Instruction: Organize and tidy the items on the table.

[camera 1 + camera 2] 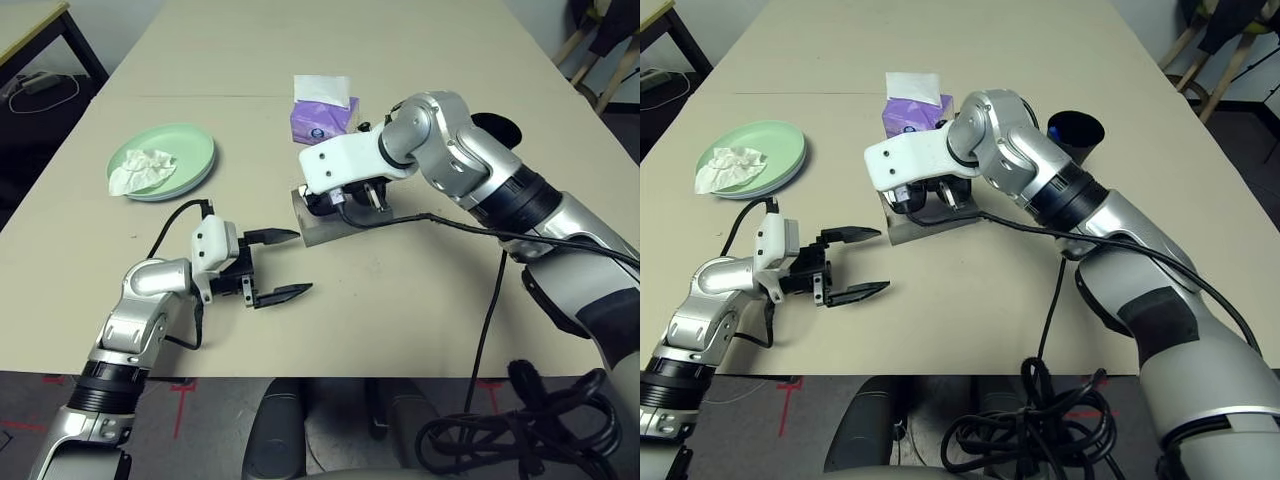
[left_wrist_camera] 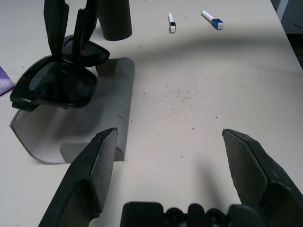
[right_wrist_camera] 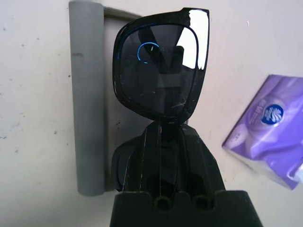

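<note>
The right claw [image 3: 163, 142] is clamped on the black sunglasses [image 3: 158, 71], holding them over the open grey glasses case [image 2: 75, 127] near the middle of the surface [image 1: 400, 300]. The step in hand looks like seating them in the case; next they must be lowered level and released, while the left claw [image 1: 280, 265], spread wide and empty at the case's 7 o'clock, waits. The purple tissue box [image 1: 322, 118] at the case's 12 o'clock carries a round blue logo, but I can't read its writing.
</note>
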